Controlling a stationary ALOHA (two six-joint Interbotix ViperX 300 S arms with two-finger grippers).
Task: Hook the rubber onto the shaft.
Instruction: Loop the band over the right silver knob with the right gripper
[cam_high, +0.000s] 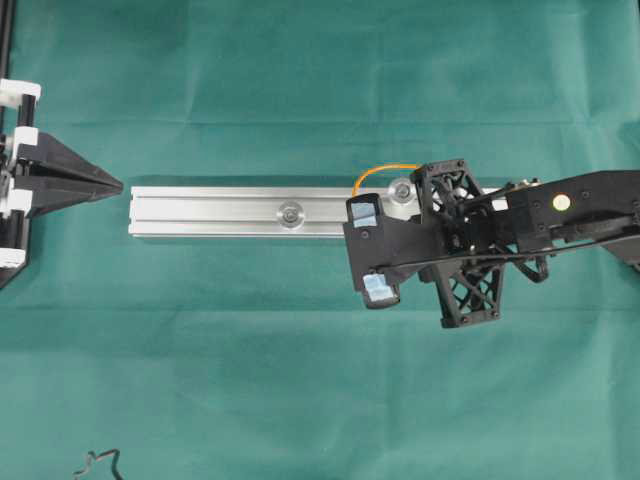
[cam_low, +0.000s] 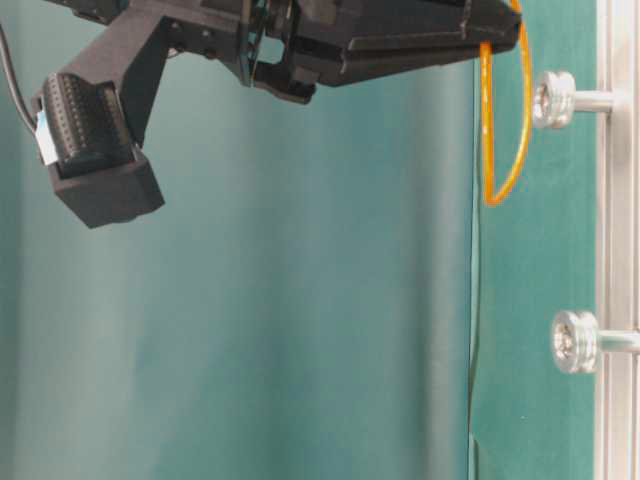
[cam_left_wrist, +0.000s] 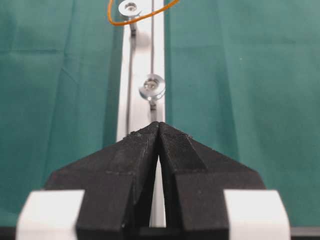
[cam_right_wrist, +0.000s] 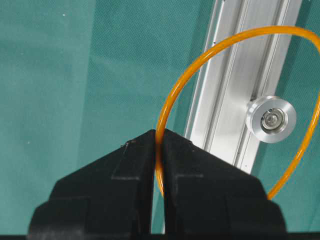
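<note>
My right gripper (cam_right_wrist: 160, 132) is shut on the rubber (cam_right_wrist: 200, 65), a thin orange loop pinched between the fingertips. The loop hangs over the silver rail (cam_right_wrist: 235, 100), and in the right wrist view it rings the near shaft (cam_right_wrist: 271, 119). In the table-level view the rubber (cam_low: 503, 130) sits just off that shaft's head (cam_low: 555, 99), apart from it. A second shaft (cam_high: 291, 213) stands mid-rail. My left gripper (cam_high: 118, 185) is shut and empty, off the rail's left end (cam_high: 140, 210), pointing along it.
A green cloth (cam_high: 300, 380) covers the table. A black squiggly cord (cam_high: 98, 465) lies at the front left edge. The right arm (cam_high: 540, 215) reaches in from the right over the rail's right end.
</note>
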